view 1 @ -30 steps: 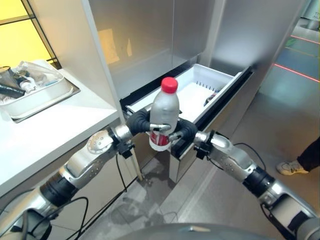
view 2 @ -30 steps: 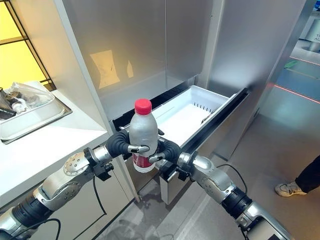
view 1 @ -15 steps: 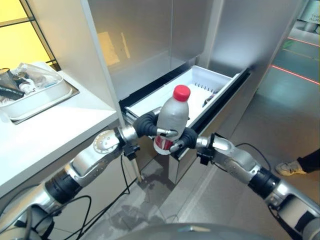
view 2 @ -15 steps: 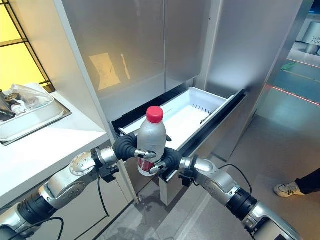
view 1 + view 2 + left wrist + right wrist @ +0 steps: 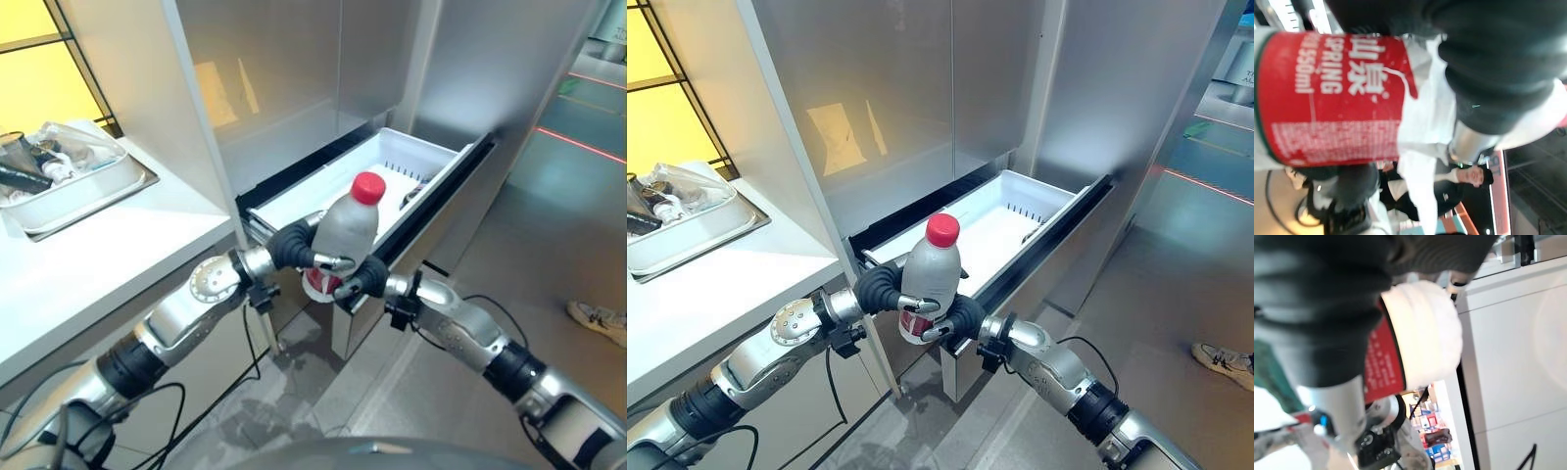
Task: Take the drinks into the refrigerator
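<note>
Both arms reach in from the lower corners and meet at the middle of the frame, where the left hand holds one bottle [image 5: 345,232]. It is a clear plastic bottle with a red cap and a red label round its lower part, and it leans with the cap tipped toward the upper right. The left robot hand [image 5: 294,246] clasps it from the left, fingers curled round the body. The right robot hand [image 5: 361,275] is open at the lower right, its fingers spread beside the labelled base. In the left wrist view the red label [image 5: 1337,98] sits right against the dark cover of the hand.

The bottle hangs just over the near edge of an open white drawer [image 5: 411,157], which juts out from the bottom of a tall silver refrigerator [image 5: 921,88] in the upper middle of the frame. A small dark thing lies in the drawer near its right wall; I cannot tell what it is.

At the left stands a white bench [image 5: 108,245], carrying a white tray [image 5: 83,186] of clutter near the upper left. A person's shoe [image 5: 600,320] shows on the floor at the right edge.
</note>
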Tool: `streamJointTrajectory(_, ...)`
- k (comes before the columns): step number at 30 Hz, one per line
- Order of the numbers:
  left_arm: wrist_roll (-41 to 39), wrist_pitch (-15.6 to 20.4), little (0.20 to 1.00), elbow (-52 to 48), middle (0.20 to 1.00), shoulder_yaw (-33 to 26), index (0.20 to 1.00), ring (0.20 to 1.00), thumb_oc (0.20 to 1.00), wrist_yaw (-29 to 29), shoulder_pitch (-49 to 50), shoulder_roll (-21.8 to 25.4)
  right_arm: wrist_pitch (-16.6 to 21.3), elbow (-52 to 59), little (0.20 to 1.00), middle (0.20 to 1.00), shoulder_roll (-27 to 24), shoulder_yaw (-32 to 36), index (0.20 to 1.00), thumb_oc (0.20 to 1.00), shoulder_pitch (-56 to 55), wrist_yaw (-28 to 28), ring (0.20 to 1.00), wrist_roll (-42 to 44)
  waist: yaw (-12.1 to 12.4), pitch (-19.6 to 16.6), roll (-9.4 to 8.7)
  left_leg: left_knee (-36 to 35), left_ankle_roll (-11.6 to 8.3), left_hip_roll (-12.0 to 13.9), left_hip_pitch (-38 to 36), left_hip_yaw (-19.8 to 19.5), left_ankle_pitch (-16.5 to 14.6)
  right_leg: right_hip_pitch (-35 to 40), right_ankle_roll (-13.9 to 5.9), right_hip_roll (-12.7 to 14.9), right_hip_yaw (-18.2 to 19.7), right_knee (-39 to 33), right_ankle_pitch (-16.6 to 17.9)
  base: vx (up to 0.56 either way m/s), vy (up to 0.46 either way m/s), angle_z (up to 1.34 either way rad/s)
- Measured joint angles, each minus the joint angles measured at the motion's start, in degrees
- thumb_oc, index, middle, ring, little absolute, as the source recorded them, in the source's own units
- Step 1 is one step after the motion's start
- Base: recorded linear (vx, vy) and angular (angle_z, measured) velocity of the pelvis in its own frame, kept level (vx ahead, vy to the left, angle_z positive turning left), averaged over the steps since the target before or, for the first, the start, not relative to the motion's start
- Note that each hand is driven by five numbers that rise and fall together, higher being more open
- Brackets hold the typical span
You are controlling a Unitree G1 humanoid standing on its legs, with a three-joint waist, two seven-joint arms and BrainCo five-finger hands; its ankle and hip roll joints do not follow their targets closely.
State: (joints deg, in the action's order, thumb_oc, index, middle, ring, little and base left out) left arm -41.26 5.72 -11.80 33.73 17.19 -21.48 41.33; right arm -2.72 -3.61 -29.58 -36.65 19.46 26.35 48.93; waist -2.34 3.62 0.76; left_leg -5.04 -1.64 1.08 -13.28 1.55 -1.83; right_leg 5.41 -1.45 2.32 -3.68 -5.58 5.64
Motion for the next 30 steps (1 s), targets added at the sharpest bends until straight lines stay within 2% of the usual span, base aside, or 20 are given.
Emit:
streamJointTrajectory(5,-0.02,0.0,0.2,0.52,0.2,-1.19,0.2,0.2,0.2,-1.1,0.0,-2.61,0.72,-0.04,0.2,0.2,0.83,0.56,0.2,0.2,-0.12,-1.14,0.2,0.01,0.0,-0.01,0.07,0.0,0.0,0.02,0.0,0.01,0.0,-0.01,0.0,-0.03,0.02,0.0,0.0,0.0,0.0,0.0)
streamJointTrajectory(24,-0.05,0.32,0.2,2.12,0.2,-3.24,0.2,0.2,0.2,-2.62,2.15,-6.52,1.47,-0.51,0.2,0.2,1.72,0.95,0.2,0.2,-0.77,-1.79,0.2,0.13,0.07,-0.02,0.05,-0.01,-0.01,0.02,0.11,0.08,-0.01,-0.13,-0.14,-0.06,0.08,0.0,-0.11,0.0,0.0,0.0)
streamJointTrajectory(25,-0.05,0.32,0.542,2.11,0.542,-3.44,0.542,0.542,0.542,-2.62,2.4,-6.71,1.44,-0.51,0.2,0.2,1.74,0.94,0.2,0.2,-0.79,-1.8,0.2,0.13,0.06,-0.02,0.05,-0.01,-0.01,0.03,0.11,0.08,-0.01,-0.13,-0.14,-0.06,0.08,0.0,-0.11,0.0,0.0,0.0)
streamJointTrajectory(26,-0.05,0.38,0.743,2.11,0.743,-3.53,0.743,0.743,0.743,-2.62,2.57,-6.82,1.42,-0.51,0.2,0.2,1.77,0.94,0.2,0.2,-0.81,-1.81,0.2,0.13,0.06,-0.02,0.05,-0.01,-0.01,0.03,0.11,0.08,-0.02,-0.14,-0.14,-0.06,0.08,0.0,-0.11,0.0,0.0,0.0)
streamJointTrajectory(27,-0.05,0.38,1.0,2.12,1.0,-3.6,1.0,1.0,1.0,-2.69,2.82,-6.92,1.41,-0.5,0.2,0.2,1.8,0.9,0.2,0.2,-0.85,-1.78,0.2,0.12,0.07,-0.02,0.04,-0.01,-0.01,0.04,0.11,0.08,-0.02,-0.13,-0.16,-0.07,0.08,0.0,-0.12,0.0,0.0,0.0)
streamJointTrajectory(30,-0.12,1.58,1.0,1.92,1.0,-5.42,1.0,1.0,1.0,-3.43,3.04,-9.01,1.12,-0.5,0.2,0.2,2.48,0.78,0.2,0.2,-1.61,-1.8,0.2,0.12,0.1,-0.03,0.02,-0.01,-0.01,0.06,0.11,0.08,-0.02,-0.11,-0.22,-0.08,0.07,0.0,-0.17,0.0,0.0,0.0)
